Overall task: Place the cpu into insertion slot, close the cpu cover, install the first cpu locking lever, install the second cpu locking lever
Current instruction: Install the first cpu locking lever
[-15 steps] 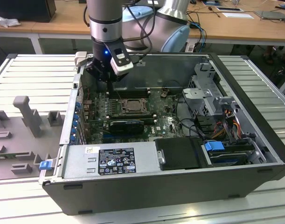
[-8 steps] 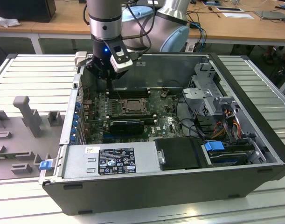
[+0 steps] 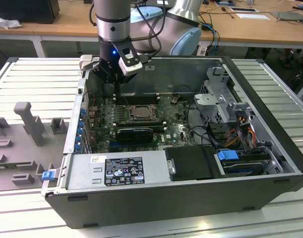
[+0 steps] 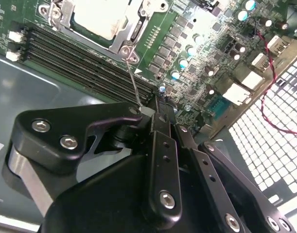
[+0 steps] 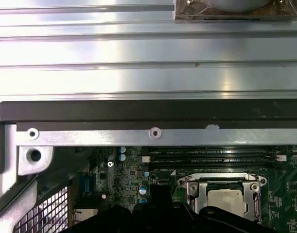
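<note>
Case (image 3: 191, 198): lies open on the desk (image 3: 37, 79).
Cover (image 5: 221, 182): closed flat over the slot (image 3: 141, 111).
Cpu (image 4: 102, 17): sits in the slot, its pale face in the cover's window.
Lever (image 4: 132, 80): thin wire, its long axis runs from the slot's corner straight to the fingers.
Fingers (image 4: 160, 131): together, pinching the lever's end, as I judge.
Views: the second wrist view gives the pinch; the exterior view puts the fingers toward its left of the slot.
</note>
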Robot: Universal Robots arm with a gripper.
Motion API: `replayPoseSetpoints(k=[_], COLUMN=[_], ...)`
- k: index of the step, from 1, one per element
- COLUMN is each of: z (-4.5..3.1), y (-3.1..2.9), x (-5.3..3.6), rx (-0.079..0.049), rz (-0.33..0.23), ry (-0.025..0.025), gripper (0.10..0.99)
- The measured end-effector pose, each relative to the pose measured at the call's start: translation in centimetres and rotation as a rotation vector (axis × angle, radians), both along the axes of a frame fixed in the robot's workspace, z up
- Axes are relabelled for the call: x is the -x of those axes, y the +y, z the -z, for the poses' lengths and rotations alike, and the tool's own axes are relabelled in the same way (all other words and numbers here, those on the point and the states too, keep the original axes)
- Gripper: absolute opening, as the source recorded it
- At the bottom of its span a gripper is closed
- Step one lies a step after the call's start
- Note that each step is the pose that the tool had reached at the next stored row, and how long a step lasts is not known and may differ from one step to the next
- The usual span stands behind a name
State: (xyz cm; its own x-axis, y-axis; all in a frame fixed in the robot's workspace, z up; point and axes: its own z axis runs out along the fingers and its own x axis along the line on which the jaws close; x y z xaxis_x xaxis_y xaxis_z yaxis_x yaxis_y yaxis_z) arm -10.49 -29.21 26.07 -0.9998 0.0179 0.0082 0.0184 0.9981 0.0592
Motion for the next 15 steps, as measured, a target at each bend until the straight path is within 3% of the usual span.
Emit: replayPoseSetpoints(k=[8, 15], z=[0.06, 0.28], y=[0.01, 0.00], x=[-0.73, -2.92], rx=[0.000, 0.000], rz=[0.000, 0.000], ry=[0.0000, 0.0026], gripper=[0.106, 0.106])
